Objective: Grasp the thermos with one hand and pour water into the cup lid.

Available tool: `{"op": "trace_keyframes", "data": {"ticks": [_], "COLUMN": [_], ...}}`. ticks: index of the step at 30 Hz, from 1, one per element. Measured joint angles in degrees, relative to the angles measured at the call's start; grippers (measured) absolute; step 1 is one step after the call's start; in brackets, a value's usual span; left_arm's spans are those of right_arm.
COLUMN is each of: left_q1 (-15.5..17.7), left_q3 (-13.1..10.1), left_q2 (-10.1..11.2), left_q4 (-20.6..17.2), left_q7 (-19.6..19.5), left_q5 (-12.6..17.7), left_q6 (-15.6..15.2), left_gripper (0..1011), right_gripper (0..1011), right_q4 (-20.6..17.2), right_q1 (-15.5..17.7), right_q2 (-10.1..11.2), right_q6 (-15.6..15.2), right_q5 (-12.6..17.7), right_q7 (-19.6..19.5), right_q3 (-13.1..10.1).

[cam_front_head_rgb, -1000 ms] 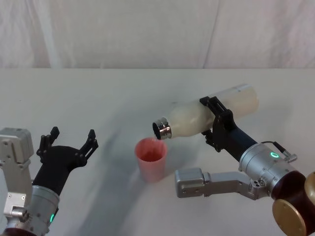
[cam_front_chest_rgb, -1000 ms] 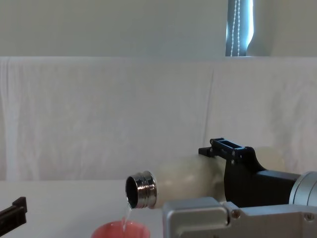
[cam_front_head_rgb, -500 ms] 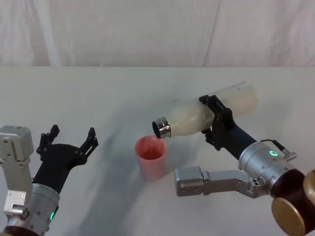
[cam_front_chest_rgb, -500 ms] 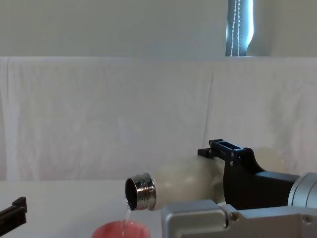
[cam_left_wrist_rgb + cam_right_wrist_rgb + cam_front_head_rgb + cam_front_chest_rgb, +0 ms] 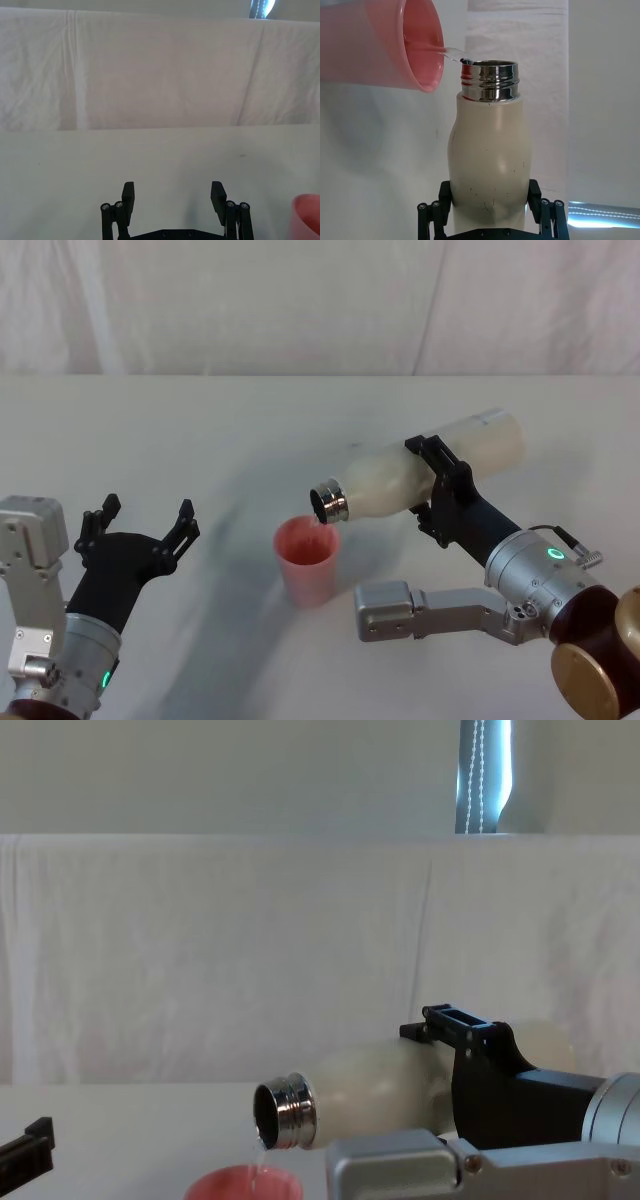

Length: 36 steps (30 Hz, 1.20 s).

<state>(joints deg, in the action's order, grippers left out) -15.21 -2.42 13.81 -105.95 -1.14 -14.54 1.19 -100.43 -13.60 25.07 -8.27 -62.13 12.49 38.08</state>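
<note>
One thin stream of water (image 5: 261,1152) falls from the tipped thermos (image 5: 400,475), clamped in the right gripper (image 5: 432,488), into the cup lid (image 5: 306,560). Left gripper (image 5: 138,529) idles beside it, fingers spread.

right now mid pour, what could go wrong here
The thermos, tilted in the right gripper, sends a thin stream just inside the near rim of the cup lid; a small drift could spill water onto the table. The cup lid stands free, with the open left gripper apart from it, so a nudge from the steel neck might tip it.
</note>
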Motion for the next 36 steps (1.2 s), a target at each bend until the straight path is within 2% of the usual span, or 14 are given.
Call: {"op": "trace_keyframes", "data": {"ticks": [36], "left_q1": [0.0], "left_q3": [0.0], "left_q2": [0.0], "left_q4": [0.0], "left_q7": [0.0], "left_q5": [0.0], "left_q6": [0.0], "left_gripper": [1001], "right_gripper": [946], "right_q4": [-0.23], "right_q1": [0.04], "right_q2": [-0.06], "right_q6": [-0.23], "right_q5": [-0.7], "right_q7": [-0.16], "right_q3": [0.34]}}
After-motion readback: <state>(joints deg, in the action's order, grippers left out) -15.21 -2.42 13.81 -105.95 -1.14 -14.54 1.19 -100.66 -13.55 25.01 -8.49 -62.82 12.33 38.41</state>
